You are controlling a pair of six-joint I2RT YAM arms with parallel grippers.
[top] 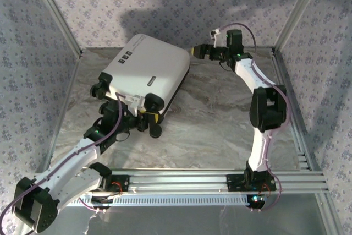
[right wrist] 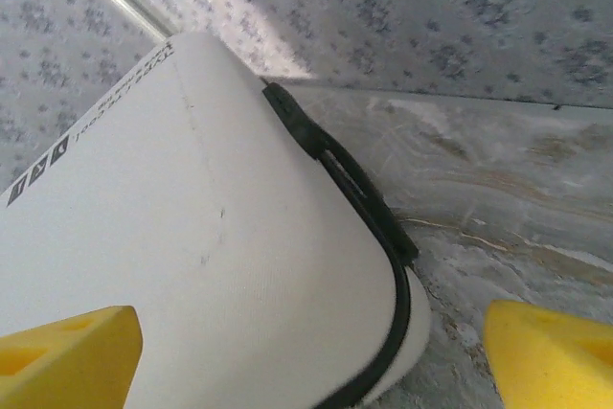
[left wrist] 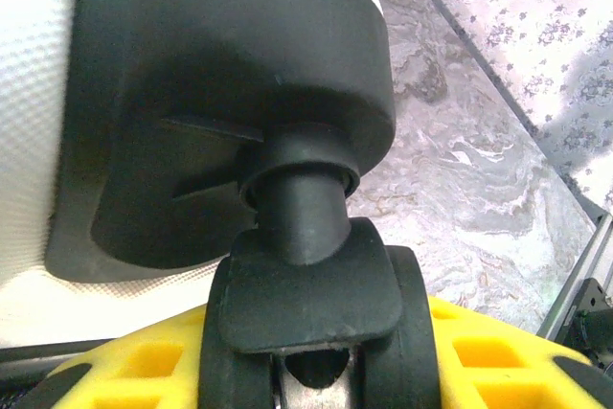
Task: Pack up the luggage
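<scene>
- The marble-patterned table (top: 220,130) carries everything, with patterned walls around its far, left and right edges.
- The luggage (top: 148,67) lies flat and closed near the table's far-left corner. Its white shell faces up and its wheeled end points toward the near edge.
- The right gripper (top: 195,51) sits just beside the luggage's far-right corner. Its jaws are spread wide and hold nothing, and in the right wrist view its yellow fingers (right wrist: 67,356) flank that corner.
- The left gripper (top: 146,116) is at the wheeled end. Its yellow pads (left wrist: 134,366) press in on both sides of a black wheel (left wrist: 316,313), gripping it.
- The black zipper band (right wrist: 364,198) runs around the shell's edge.
- Small black labels (top: 125,56) mark the top of the shell near its left side.
</scene>
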